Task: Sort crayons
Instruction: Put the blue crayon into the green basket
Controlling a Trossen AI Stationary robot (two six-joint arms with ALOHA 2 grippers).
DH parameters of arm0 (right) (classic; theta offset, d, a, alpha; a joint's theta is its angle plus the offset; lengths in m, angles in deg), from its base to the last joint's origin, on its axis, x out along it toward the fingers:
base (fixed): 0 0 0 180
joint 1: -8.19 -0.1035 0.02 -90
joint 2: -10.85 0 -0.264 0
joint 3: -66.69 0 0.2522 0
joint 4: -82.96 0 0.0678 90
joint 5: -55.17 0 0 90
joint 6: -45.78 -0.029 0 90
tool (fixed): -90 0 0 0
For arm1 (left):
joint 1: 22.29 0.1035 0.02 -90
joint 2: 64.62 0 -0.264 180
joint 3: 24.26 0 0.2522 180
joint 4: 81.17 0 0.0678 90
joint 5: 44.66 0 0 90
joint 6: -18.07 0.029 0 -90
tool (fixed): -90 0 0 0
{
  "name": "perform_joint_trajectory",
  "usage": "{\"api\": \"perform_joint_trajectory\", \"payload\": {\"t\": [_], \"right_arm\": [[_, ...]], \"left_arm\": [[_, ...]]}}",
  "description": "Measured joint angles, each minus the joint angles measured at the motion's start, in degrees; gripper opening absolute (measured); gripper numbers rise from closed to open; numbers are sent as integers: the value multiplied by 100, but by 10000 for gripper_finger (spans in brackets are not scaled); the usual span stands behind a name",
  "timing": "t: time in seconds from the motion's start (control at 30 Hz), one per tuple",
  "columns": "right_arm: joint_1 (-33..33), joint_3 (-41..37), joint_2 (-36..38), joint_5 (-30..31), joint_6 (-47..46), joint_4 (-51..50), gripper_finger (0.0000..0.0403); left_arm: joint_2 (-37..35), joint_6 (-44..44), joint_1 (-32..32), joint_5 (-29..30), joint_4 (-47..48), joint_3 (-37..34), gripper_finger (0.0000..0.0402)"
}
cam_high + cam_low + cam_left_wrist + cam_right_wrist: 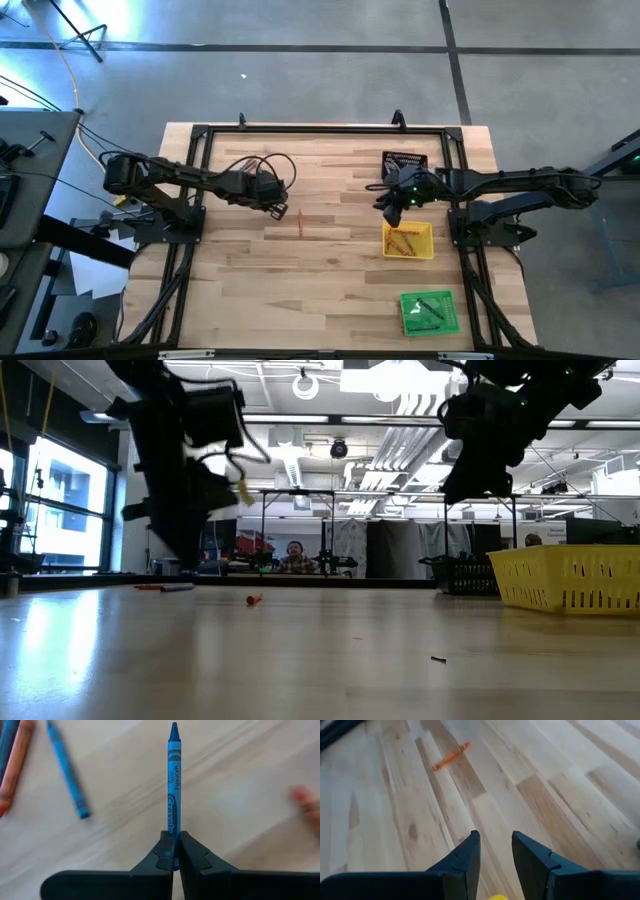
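The left gripper (174,851) has its jaws clamped on the lower end of a blue crayon (173,790), so the step in hand looks like a pick-up: the stick is gripped, with its pointed tip out ahead of the fingers. The crayon is a slim paper-wrapped cylinder, waxy at the tip, with a printed label. Just beyond it on the counter (235,785) lie another blue crayon (66,770) and an orange crayon (15,762).

The next move probably calls for a lift and a handover to the right gripper over the middle of the table, without twisting the thin stick out of the grip.

The right gripper (495,852) hovers over pale wooden planks with its jaws apart and empty, an orange-red crayon (451,755) ahead. Farther right sit a yellow tray (408,240) holding reddish sticks, a green tray (429,312) and a black tray (403,160), all mesh-walled and square.
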Motion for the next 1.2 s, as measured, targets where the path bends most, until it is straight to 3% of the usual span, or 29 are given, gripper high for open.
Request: {"api": "perform_joint_trajectory", "payload": {"t": [0.27, 0.53, 0.9, 1.2], "right_arm": [[-2, -2, 0, 423, -5, 410, 107], [-672, -336, 0, 471, 673, 2888, 107], [-2083, -741, -169, 2042, 1254, 5218, 107], [-2371, -741, -994, 2361, 1439, 6994, 107]], "left_arm": [[-183, 627, -567, 247, -1389, 290, 1], [-186, 1379, -1148, 616, -3386, 293, 1], [-186, 3023, -1889, 1484, -6047, 294, 1], [-184, 3506, -2229, 1677, -6844, 296, 0]]}}
